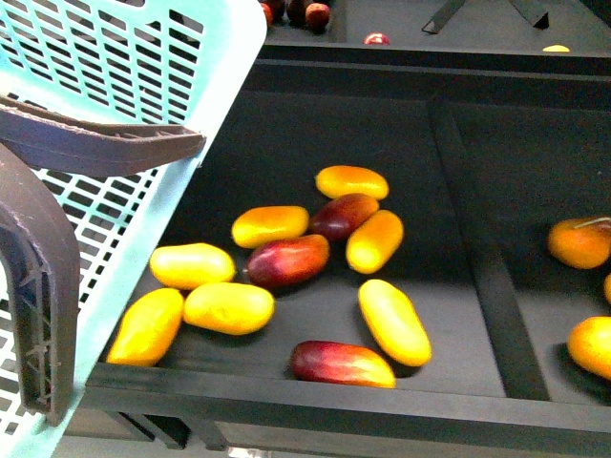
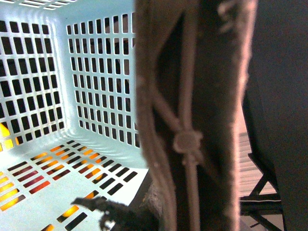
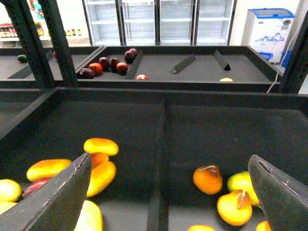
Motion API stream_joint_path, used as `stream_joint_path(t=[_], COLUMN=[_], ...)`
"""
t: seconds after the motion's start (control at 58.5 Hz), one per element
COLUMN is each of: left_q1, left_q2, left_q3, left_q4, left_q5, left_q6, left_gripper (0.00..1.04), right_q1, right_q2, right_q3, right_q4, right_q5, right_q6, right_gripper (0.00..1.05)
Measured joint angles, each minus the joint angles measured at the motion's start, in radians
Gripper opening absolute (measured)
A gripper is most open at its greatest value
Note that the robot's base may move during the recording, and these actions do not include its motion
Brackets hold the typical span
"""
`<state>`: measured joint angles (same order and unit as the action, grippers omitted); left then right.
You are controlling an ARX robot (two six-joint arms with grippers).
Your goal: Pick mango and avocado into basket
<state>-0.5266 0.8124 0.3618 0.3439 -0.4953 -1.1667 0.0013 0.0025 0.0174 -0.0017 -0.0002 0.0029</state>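
Black divided worktop (image 1: 277, 153), shop fridges (image 3: 159, 21) behind. Smooth yellow mangos (image 1: 393, 322) lie in its left bin, beside turquoise slotted basket (image 1: 224, 57). We see right gripper (image 3: 169, 158) wide, empty; left gripper at basket's rim.

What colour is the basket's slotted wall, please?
The basket is light turquoise, clearest in the front view.
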Motion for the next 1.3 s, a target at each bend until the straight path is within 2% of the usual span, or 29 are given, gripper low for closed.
stream_joint_path(t=[0.598, 0.735, 0.769, 0.82, 0.837, 0.854, 0.923, 1.025, 1.213, 1.299], left_q1=[0.005, 0.003, 0.015, 0.027, 0.028, 0.027, 0.008, -0.001, -0.023, -0.021], left_q2=[-0.003, -0.002, -0.002, 0.032, 0.043, 0.076, 0.177, 0.264, 0.39, 0.432], left_q3=[-0.001, -0.001, 0.016, 0.066, 0.072, 0.091, 0.134, 0.176, 0.33, 0.38], left_q4=[0.0, 0.0, -0.064, -0.169, -0.172, -0.172, -0.153, -0.153, -0.262, -0.328], left_q5=[-0.022, 0.003, 0.065, 0.214, 0.237, 0.309, 0.473, 0.593, 0.917, 0.975], left_q6=[0.013, 0.01, 0.034, 0.151, 0.163, 0.242, 0.372, 0.477, 0.727, 0.791], left_gripper=[0.04, 0.04, 0.04, 0.04, 0.04, 0.04, 0.04, 0.04, 0.04, 0.04], right_q1=[-0.001, -0.001, -0.001, -0.001, -0.001, -0.001, -0.001, -0.001, -0.001, -0.001], right_q2=[0.002, 0.002, 0.002, 0.002, 0.002, 0.001, 0.002, 0.002, 0.002, 0.002], right_q3=[0.0, 0.0, 0.0, 0.0, 0.0, 0.0, 0.0, 0.0, 0.0, 0.0], right_q4=[0.0, 0.0, 0.0, 0.0, 0.0, 0.0, 0.0, 0.0, 0.0, 0.0], right_q5=[-0.006, -0.001, -0.001, 0.0, -0.001, -0.001, -0.001, 0.0, 0.0, 0.0], right_q6=[0.0, 0.0, 0.0, 0.0, 0.0, 0.0, 0.0, 0.0, 0.0, 0.0], right_gripper=[0.96, 0.96, 0.96, 0.96, 0.96, 0.96, 0.96, 0.96, 0.96, 0.96])
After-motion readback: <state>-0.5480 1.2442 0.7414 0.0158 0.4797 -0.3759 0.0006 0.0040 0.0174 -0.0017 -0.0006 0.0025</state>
